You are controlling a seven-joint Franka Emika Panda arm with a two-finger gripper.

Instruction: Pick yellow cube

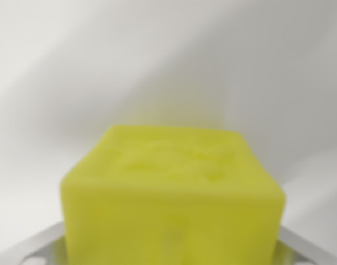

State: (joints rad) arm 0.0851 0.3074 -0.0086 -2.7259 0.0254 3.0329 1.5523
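The yellow cube (pixel 171 193) fills the lower middle of the wrist view, very close and blurred, with a slightly dented top face. My gripper (pixel 171 251) sits around it. One silver finger (pixel 30 248) shows at the wrist view's lower left and the other meets the cube at the lower right, each touching a side of the cube. The jaws look shut on the cube. The fingertips themselves are hidden behind it.
A plain white surface (pixel 168 55) lies behind and around the cube, with soft shadows and a faint yellow glow just above the cube's top edge. No other objects show.
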